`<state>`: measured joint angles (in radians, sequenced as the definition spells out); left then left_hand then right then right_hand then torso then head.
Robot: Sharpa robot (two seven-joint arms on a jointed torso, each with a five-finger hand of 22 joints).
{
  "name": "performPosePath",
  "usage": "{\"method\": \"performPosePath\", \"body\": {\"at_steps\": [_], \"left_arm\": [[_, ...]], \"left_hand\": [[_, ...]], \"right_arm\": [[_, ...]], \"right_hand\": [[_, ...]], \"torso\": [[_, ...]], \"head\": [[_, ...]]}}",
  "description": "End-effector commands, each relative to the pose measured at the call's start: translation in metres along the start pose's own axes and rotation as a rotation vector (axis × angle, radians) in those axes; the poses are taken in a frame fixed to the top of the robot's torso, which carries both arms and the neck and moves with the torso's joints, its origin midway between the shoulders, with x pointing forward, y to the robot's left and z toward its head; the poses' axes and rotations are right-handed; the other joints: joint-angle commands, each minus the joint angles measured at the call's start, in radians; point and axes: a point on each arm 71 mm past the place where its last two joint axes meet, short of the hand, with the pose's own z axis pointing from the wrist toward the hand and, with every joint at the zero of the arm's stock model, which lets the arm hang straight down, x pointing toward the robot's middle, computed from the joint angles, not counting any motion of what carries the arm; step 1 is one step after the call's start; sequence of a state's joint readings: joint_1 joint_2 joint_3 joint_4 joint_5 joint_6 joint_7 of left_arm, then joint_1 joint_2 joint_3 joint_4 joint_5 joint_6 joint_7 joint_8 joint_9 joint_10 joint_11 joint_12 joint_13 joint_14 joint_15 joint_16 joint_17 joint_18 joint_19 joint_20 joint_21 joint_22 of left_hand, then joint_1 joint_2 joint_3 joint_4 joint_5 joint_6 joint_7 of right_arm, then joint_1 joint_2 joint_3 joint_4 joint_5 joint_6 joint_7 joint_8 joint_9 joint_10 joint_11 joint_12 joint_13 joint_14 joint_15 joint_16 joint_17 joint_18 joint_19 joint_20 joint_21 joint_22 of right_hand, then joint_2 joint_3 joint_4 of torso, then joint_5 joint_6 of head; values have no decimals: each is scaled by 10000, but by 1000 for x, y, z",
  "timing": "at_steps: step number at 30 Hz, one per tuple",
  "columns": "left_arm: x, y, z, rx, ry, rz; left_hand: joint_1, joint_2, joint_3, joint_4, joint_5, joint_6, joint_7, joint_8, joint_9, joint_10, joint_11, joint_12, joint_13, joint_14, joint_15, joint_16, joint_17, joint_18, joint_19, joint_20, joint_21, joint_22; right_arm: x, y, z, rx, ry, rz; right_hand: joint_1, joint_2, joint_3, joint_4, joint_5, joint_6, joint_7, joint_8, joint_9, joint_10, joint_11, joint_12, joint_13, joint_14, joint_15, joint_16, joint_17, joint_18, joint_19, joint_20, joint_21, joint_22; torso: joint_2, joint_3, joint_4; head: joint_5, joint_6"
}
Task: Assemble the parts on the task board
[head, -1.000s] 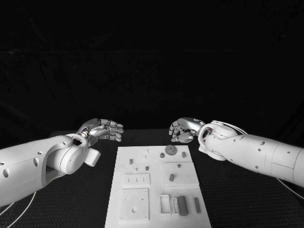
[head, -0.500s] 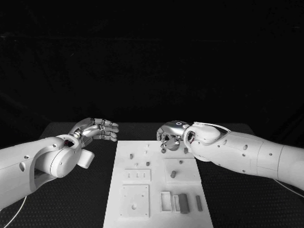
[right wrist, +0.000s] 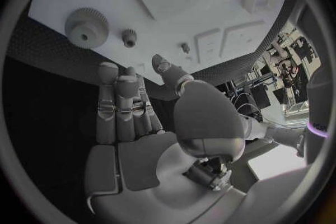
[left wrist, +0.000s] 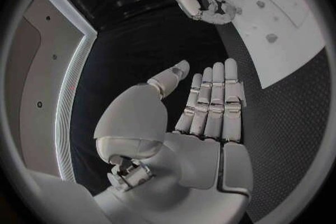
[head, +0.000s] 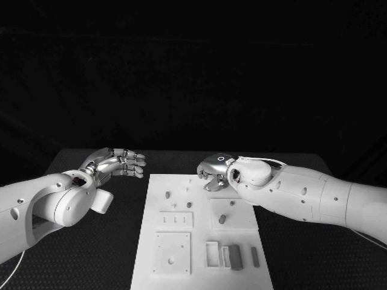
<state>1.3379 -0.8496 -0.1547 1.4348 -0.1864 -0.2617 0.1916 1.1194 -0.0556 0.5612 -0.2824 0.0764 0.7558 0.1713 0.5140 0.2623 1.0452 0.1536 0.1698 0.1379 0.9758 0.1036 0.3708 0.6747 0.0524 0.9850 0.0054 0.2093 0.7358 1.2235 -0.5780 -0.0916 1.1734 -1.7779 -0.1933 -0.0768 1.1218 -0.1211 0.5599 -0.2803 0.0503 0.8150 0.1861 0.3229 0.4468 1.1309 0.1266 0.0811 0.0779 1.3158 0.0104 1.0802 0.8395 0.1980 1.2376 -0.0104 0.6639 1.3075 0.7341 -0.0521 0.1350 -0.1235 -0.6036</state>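
The white task board (head: 246, 232) lies lengthwise in the middle of the table, also seen in the right wrist view (right wrist: 189, 5). Small grey pegs (head: 167, 194) stand in its far half, and grey bars (head: 235, 257) lie in slots at its near right. A grey gear (right wrist: 86, 27) lies near the board's far end, just beyond my right hand's fingertips (right wrist: 108, 70). My right hand (head: 215, 172) hovers over that far end, fingers curled and part open, holding nothing. My left hand (head: 115, 162) floats left of the board's far corner, fingers extended (left wrist: 213, 101), empty.
A square plate (head: 171, 253) with holes sits in the board's near left, with a smaller block (head: 175, 220) beyond it. Black matting (head: 98, 254) surrounds the board on both sides. The table's far edge (head: 176, 150) runs just behind the hands.
My right hand has moved left from the board's far right corner to above its far end, covering the gear in the head view. My left hand drifted slightly left. The camera has shifted too.
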Motion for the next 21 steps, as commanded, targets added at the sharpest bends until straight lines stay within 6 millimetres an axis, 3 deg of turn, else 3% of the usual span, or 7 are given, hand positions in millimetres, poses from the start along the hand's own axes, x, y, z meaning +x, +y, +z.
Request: {"method": "performPosePath", "body": {"at_steps": [1,11,21], "left_arm": [[1,-2,0,111,69,-6],[0,-2,1,77,62,-1],[0,-2,1,61,56,2]], "left_hand": [[-111,-35,-80,-1,-72,19,78,-72,-7,14,51,-65,-16,58,12,-64,17,138,75,-6,-45,-13],[-162,-69,-102,16,-83,19,81,-101,-6,4,64,-116,-23,67,12,-89,32,140,83,-6,-58,-12],[-188,-86,-109,27,-84,16,89,-123,-5,6,69,-147,-26,74,11,-105,44,143,91,-7,-66,-12]], "right_arm": [[2,-4,-1,272,231,-678],[4,-6,-4,246,448,-758],[9,-9,-5,321,683,-754]], "right_hand": [[-8,-156,70,44,30,-9,-70,-65,-23,-100,-2,-85,-31,-77,13,64,-30,638,-72,-3,66,228],[-76,-374,190,139,29,-68,-155,-97,-66,-285,65,-156,-96,-137,78,97,-105,638,-105,8,70,216],[-6,-302,282,122,27,33,-171,-31,-63,-166,28,-78,-61,-89,46,249,-136,638,-54,-32,157,236]], "torso": [[103,-14,39],[251,-14,49],[376,-18,73]], "head": [[-30,-6],[-50,94],[-86,137]]}}
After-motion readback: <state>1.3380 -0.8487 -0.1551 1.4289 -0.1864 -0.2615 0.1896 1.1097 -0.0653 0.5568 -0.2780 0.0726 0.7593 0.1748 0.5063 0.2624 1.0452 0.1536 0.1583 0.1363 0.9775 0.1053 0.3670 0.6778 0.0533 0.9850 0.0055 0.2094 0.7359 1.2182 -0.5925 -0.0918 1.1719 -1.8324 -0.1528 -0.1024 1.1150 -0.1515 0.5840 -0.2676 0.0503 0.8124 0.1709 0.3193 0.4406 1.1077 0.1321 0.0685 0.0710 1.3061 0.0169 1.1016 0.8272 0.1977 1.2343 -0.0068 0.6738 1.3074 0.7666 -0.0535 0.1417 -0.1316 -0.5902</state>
